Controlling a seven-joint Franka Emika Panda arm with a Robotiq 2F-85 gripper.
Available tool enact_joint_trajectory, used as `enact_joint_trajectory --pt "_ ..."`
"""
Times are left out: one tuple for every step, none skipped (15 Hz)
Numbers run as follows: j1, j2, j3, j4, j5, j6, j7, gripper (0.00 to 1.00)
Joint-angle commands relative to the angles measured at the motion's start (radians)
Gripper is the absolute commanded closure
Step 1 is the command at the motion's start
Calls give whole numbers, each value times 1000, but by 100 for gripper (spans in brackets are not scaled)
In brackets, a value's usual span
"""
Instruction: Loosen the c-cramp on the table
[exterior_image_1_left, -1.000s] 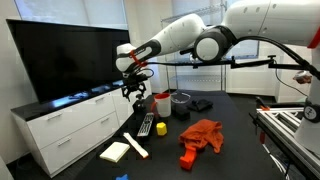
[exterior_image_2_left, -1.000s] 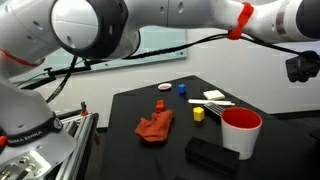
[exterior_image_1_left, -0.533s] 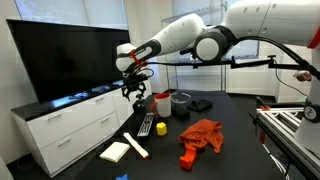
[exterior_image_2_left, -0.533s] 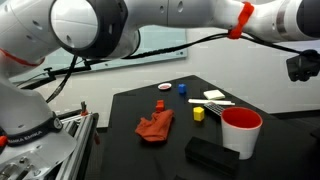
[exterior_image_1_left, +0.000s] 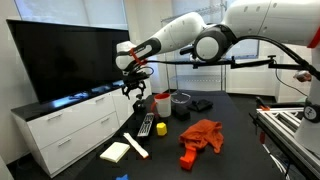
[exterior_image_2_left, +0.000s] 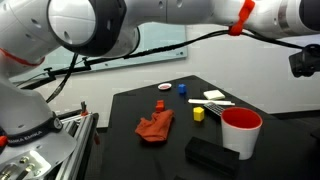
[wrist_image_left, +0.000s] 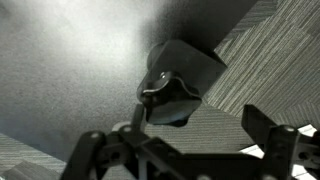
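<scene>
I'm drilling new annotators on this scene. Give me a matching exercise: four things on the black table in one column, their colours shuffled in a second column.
Things:
1. cup
2. flat box
3. cube nearest the cup
4. cube farther back

Colours:
A. blue
B. red
C. yellow
D. black

Pairs: 1-B; 2-D; 3-C; 4-A
</scene>
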Motion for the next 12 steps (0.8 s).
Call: enact_joint_trajectory --pt "5 -15 -9 -1 -11 -15 -5 0" --pt "5 -15 -10 -2 -11 -19 -4 0" --pt "6 -16 -11 -3 -12 -25 -2 0" --pt "5 -17 -10 -4 -11 -30 -2 0" --pt "5 -18 -11 -5 -12 -37 -3 0" --pt "5 -18 -11 -5 -12 -41 -3 0" --pt "4 -18 -11 -4 -11 -44 -3 0" --pt "4 -17 -11 -3 -10 -45 -2 11" --pt "3 -17 -12 -3 -10 -46 -1 26" --pt "3 -17 -14 -1 -10 -42 3 35" --pt "3 -17 -16 -1 -9 -41 3 42" --pt "3 -17 -19 -1 -8 -38 8 51"
